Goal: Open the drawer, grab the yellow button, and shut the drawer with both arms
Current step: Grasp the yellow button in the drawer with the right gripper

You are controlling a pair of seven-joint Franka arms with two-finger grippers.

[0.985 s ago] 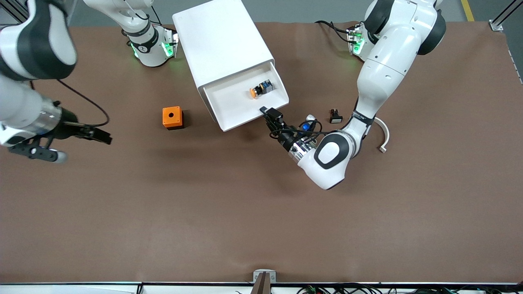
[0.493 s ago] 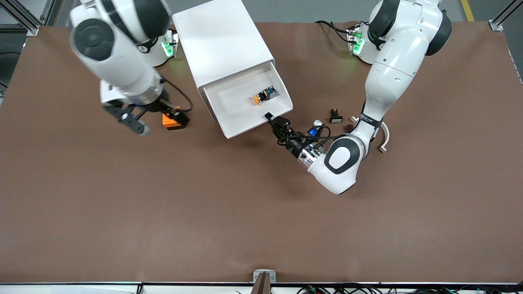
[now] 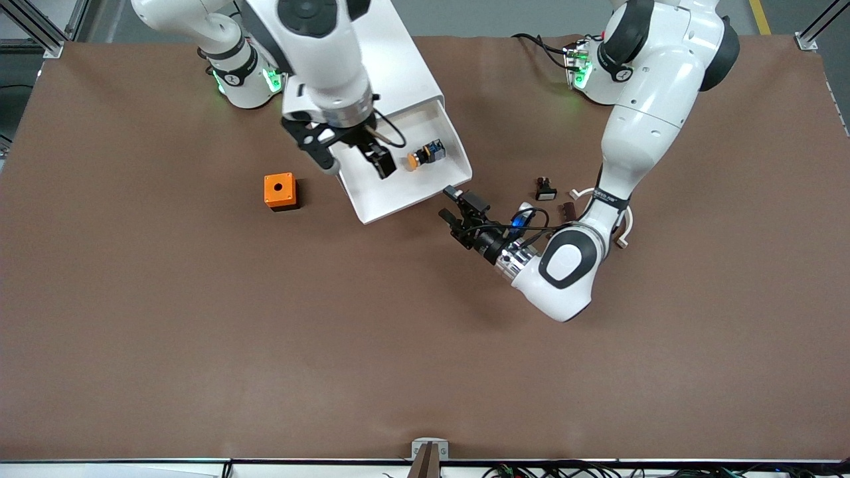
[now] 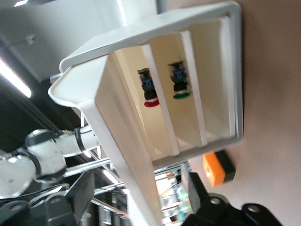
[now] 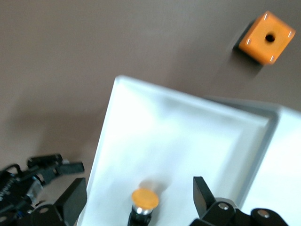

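Table: brown mat, both arm bases along its top edge in front view.
Cabinet: white box between the bases, partly covered by right arm.
Drawer: top one, pulled out, pale front facing left claw; its underside and front show in left wrist view.
Button: orange cap, black and blue body, lying on its side in drawer; seen from above in right wrist view, between that claw's two fingers but below them.
Right claw: up over drawer, fingers spread wide, nothing in it; button just beside it toward left arm's end.
Left claw: low at drawer's front corner, fingers parted, gripping nothing; drawer front just off its tips, contact unclear.
Lower drawers: red-capped part and green-capped part visible from left claw.
Orange box: with hole, on mat beside drawer, toward right arm's end from right claw.
Black part: white face, on mat near left claw's forearm, toward left arm's end.
White curved piece: on mat beside left arm's elbow.
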